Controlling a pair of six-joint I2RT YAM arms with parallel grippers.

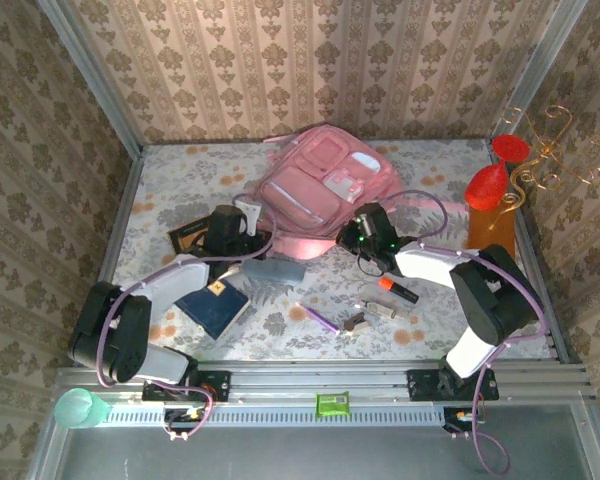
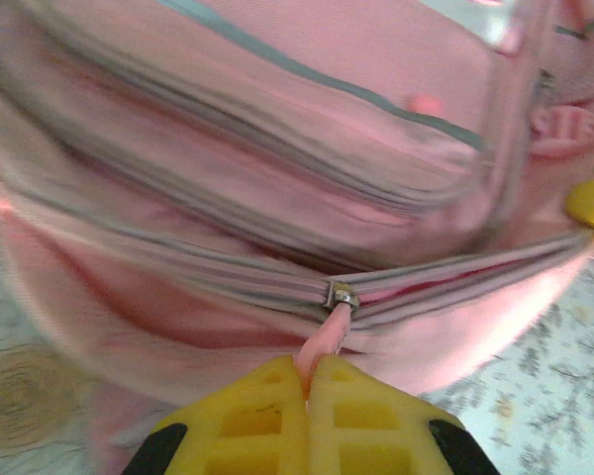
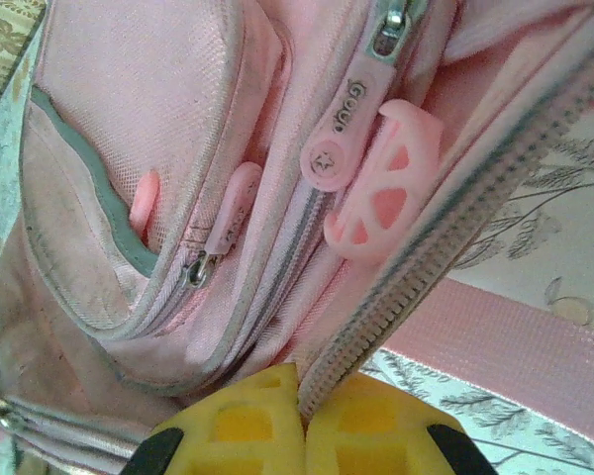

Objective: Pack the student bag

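Note:
The student bag (image 1: 320, 180), a soft pink backpack with zipped front pockets, lies at the back middle of the table. My left gripper (image 1: 242, 222) is at its near left corner. In the left wrist view my left gripper (image 2: 307, 381) is shut on a pink zipper pull (image 2: 329, 336) that hangs from a metal slider (image 2: 343, 295). My right gripper (image 1: 365, 228) is at the bag's near right side. The right wrist view shows that gripper (image 3: 302, 396) shut on the open zipper edge (image 3: 406, 282) of the bag, beside a round pink charm (image 3: 386, 198).
Loose items lie on the table in front of the bag: a dark blue notebook (image 1: 212, 305), a grey case (image 1: 272, 270), a dark flat book (image 1: 188, 238), an orange-capped marker (image 1: 398, 288), a purple pen (image 1: 320, 318) and small bits (image 1: 358, 322). Red ornaments (image 1: 490, 185) stand at the right.

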